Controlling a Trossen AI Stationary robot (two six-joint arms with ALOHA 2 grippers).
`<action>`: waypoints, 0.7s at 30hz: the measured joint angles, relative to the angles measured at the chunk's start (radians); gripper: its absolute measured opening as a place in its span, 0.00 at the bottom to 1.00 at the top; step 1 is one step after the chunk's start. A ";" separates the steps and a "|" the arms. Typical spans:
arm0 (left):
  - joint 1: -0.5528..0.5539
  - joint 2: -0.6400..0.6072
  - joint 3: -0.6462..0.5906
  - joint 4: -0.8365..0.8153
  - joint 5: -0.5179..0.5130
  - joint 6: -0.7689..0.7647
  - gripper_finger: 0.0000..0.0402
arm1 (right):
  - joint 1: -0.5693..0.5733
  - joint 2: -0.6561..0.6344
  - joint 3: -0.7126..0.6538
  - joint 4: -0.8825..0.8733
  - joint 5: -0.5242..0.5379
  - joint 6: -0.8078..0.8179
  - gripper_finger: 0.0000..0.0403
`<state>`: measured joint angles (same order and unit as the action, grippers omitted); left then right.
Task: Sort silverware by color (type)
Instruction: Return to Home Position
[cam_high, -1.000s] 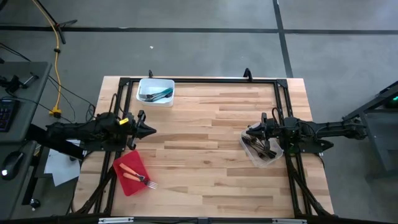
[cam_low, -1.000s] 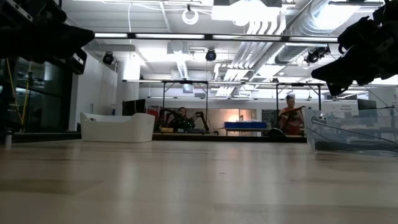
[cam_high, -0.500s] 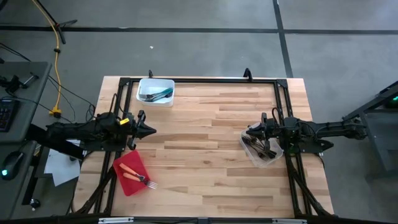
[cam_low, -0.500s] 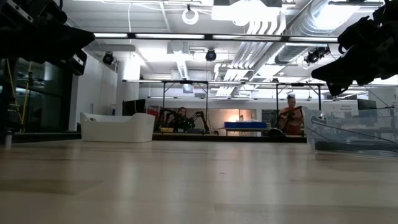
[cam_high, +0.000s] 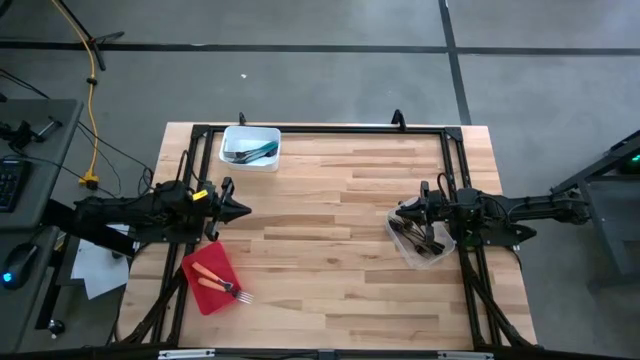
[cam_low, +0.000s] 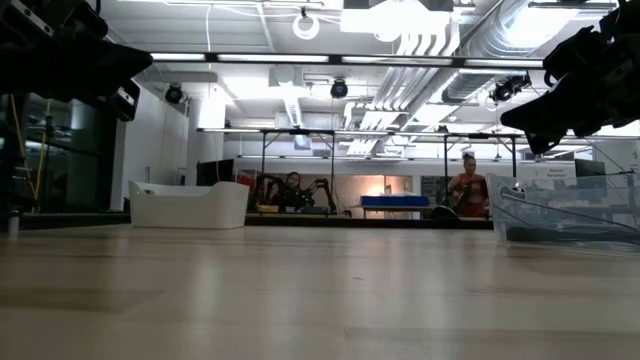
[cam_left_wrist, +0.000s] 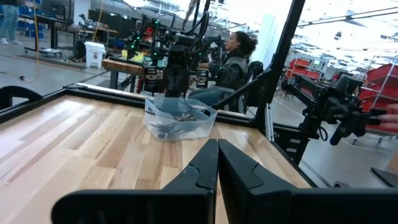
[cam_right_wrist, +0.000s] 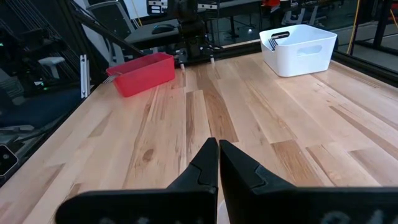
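Nothing on the table (cam_high: 330, 230) has moved since the earlier frames: both arms hold position and no utensil has shifted. The left gripper (cam_high: 243, 210) is parked at the left edge with its fingers pressed together and nothing held, which fits a home pose. Just beside it, the red tray (cam_high: 198, 300) carries the orange forks (cam_high: 214, 283), one head overhanging the rim. The white tub (cam_high: 228, 136) at the far edge holds the teal forks (cam_high: 258, 152). The right gripper (cam_high: 398, 212) is also pressed together and empty, with its tip over the clear tub (cam_high: 441, 255) containing the dark forks (cam_high: 424, 240). No silverware lies loose, so sorting appears complete
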<state>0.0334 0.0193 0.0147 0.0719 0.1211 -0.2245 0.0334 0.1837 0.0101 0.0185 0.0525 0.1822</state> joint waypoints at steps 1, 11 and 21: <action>0.000 0.000 0.000 0.000 0.000 0.000 0.01 | 0.000 0.000 0.000 0.000 0.000 0.000 0.00; 0.000 0.000 0.000 0.000 0.000 0.000 0.01 | 0.000 0.000 0.000 0.000 0.000 0.000 0.00; 0.000 0.000 0.000 0.000 0.000 0.000 0.01 | 0.000 0.000 0.000 0.000 -0.001 -0.031 0.00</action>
<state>0.0334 0.0193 0.0145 0.0717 0.1209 -0.2245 0.0338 0.1840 0.0101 0.0186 0.0513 0.1514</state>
